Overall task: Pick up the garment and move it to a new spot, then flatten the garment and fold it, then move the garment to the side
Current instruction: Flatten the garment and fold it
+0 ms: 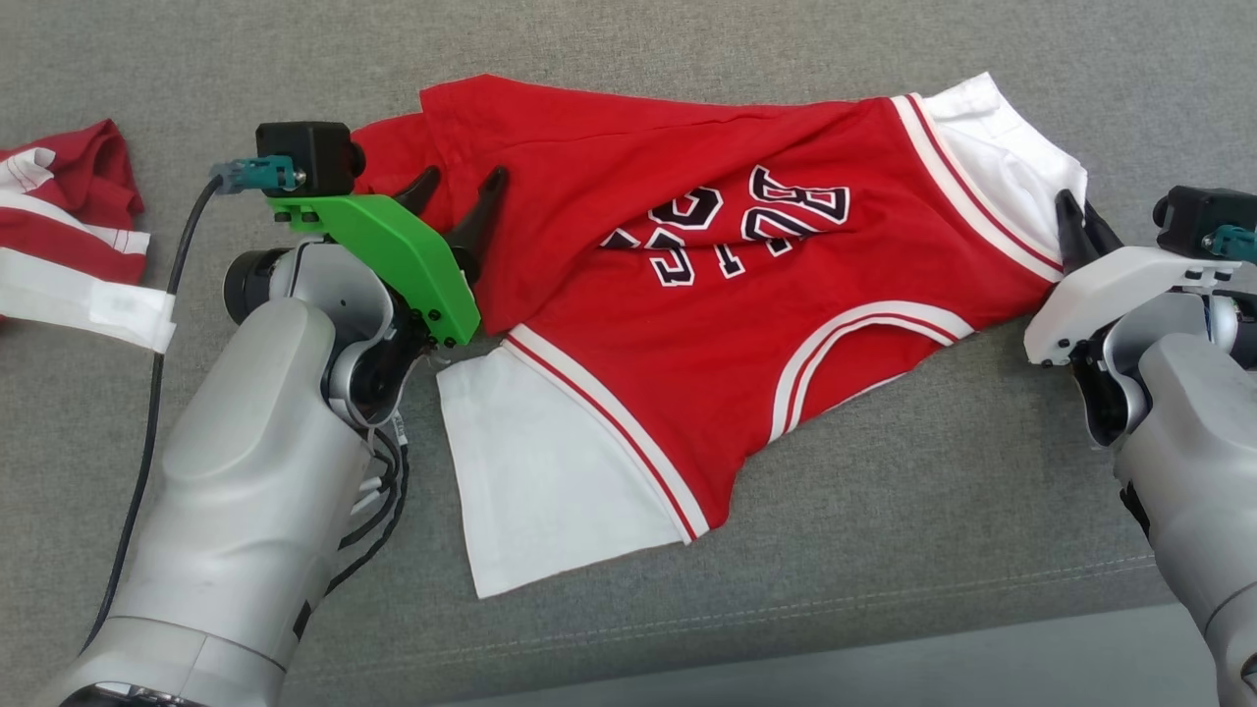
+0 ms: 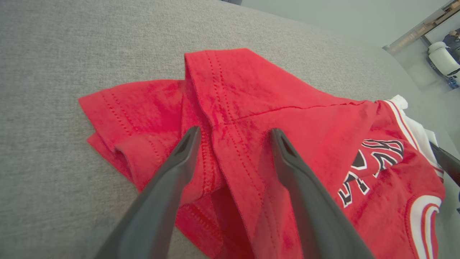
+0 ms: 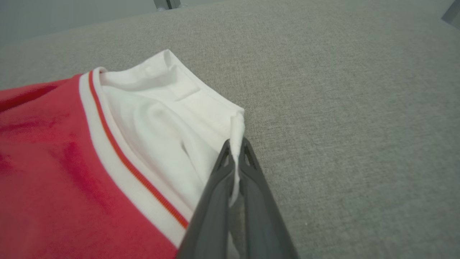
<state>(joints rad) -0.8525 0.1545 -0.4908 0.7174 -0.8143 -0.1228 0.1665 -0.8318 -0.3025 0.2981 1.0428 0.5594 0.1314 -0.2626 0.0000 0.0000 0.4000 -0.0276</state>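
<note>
**Jersey laid out, flattening under way, folding not yet begun**

The red jersey (image 1: 687, 295) with white sleeves lies stretched across the grey upholstered surface (image 1: 884, 511), lettering side up and upside down as seen from the head. It is not flat. At its left end the red hem (image 2: 215, 93) is doubled over itself in loose layers, and a ridge of cloth runs along the far edge. One white sleeve (image 1: 540, 481) lies spread out near the robot. The other (image 3: 161, 115) is bunched at the far right corner.

The right gripper (image 3: 235, 147) is pinched closed on the edge of that bunched sleeve, with white cloth showing between its fingertips. The left gripper (image 1: 464, 182) stands spread wide just over the doubled hem, one finger on each side of the fold and holding nothing.

A second red-and-white garment (image 1: 69, 226) lies crumpled well apart at the far left.

By my reading the move to a new spot is done and flattening is the step in hand: the hem needs taking and drawing out against the right gripper's hold. Folding and setting the jersey aside remain.
</note>
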